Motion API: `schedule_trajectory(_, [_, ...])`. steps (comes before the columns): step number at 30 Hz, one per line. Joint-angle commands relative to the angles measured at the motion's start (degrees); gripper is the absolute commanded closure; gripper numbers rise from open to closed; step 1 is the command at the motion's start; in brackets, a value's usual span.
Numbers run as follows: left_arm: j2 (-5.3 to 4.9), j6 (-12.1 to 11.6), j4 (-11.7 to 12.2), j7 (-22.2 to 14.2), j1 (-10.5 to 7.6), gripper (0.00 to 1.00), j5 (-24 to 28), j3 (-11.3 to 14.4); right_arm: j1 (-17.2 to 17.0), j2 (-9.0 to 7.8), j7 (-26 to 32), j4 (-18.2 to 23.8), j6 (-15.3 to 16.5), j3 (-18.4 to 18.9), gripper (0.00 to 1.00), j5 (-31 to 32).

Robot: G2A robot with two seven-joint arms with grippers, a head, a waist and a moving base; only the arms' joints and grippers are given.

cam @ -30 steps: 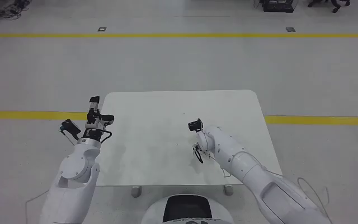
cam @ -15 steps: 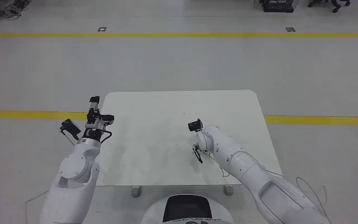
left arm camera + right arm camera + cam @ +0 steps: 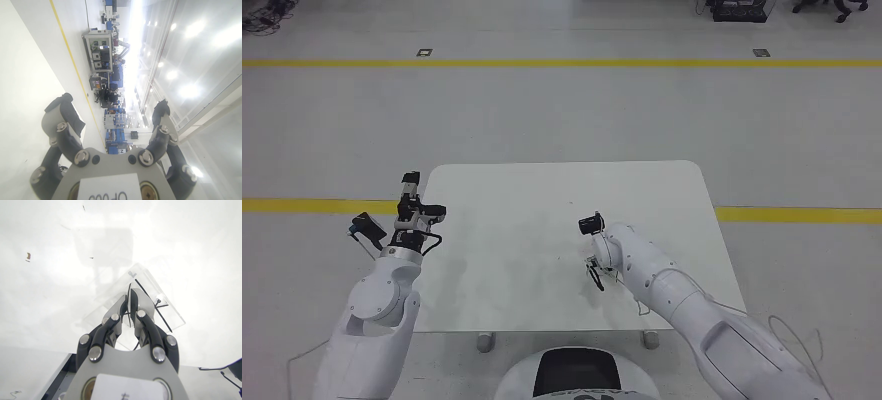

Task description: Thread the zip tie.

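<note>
Two tools to cover, starting with the right tool (image 3: pixel 129 292). It's clamping down on the zip tie (image 3: pixel 164 321), with its fingers (image 3: pixel 134 302) squeezing a curved bit of the black strap between the pads. The rest of the tie is spilling out beside the tool. A long straight run is crossing just next to one finger, and the little square head is sitting right by that finger with a short stub poking out of it. Another bit of strap is showing below the fingers, closer to the wrist.

All of that is sitting over a clear plate (image 3: pixel 170 315) that's lying flat on the table (image 3: pixel 542 190). I can't tell whether the tie is touching the plate or hanging just above it. In the top view this tool is pointing down at the table, around 4 o'clock from the table's middle, and its own cable is showing as a small dark loop under it.

The left tool (image 3: pixel 113 100) is hanging wide open, fingers spread and aiming out across the room. In the top view it's hovering at the table's 9 o'clock edge, well apart from the tie.

Further out, a small brown scrap (image 3: pixel 28 256) is lying on the table. A yellow line (image 3: pixel 542 63) is running across the floor out at 12 o'clock.
</note>
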State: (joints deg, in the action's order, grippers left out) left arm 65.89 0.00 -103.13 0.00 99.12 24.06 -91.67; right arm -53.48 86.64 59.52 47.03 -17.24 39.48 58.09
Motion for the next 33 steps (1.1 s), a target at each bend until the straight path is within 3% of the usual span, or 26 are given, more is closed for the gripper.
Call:
schedule_trajectory(1, [0.0, 0.0, 0.0, 0.0, 0.0, 0.0, 0.0, 0.0, 0.1, 0.12, 0.0, -0.3, 0.1, 0.1, 0.93, 0.1])
schedule_trajectory(17, [0.0, 0.0, 0.0, 0.0, 0.0, 0.0, 0.0, 0.0, 0.4, 0.79, 0.1, -1.0, -0.1, 0.5, 1.0, 1.4])
schedule_trajectory(24, [0.0, 0.0, 0.0, 0.0, 0.0, 0.0, 0.0, 0.0, -0.5, 0.07, 1.5, 2.5, -0.4, 1.8, 1.0, 3.4])
schedule_trajectory(33, [0.0, 0.0, 0.0, 0.0, 0.0, 0.0, 0.0, 0.0, -4.0, -2.44, 4.3, 11.3, 1.1, 6.8, 1.0, 5.4])
